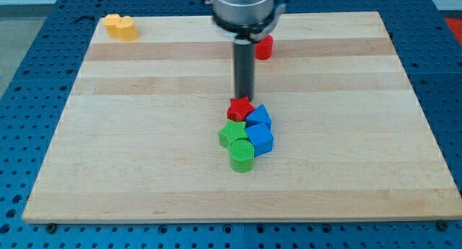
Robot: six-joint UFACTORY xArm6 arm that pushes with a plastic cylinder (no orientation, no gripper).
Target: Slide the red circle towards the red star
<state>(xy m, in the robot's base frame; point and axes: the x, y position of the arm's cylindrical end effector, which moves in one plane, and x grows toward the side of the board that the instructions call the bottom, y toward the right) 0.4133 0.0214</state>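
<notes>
Red first: you've got two red blocks on the desk (144,155). The red circle (264,47) sits at the far edge, just right of centre, partly hidden behind the rod's housing. The red star (240,108) lies mid-desk, at the far end of a tight cluster.

Count the rest. Two blue blocks: one blue block (258,117) just right of the red star and touching it, a second blue block (260,138) right in front of that, the first a triangle, the second a cube. Two green blocks: a green star (232,134) to the left of the blues, and a green circle (242,156) nearest you, touching the star. Two yellow blocks (120,26) are pressed together at the far left corner, well apart from everything else; you can't make out their shapes for sure.

Now your tool. There are no fingers here to open or close, only the straight dark rod, and it holds nothing. My tip (243,98) comes down just behind the red star, at its far edge; whether it touches, you cannot tell.

The red circle lies farther away than the tip and slightly to its right, apart from it, with bare wood between the circle and the red star.
</notes>
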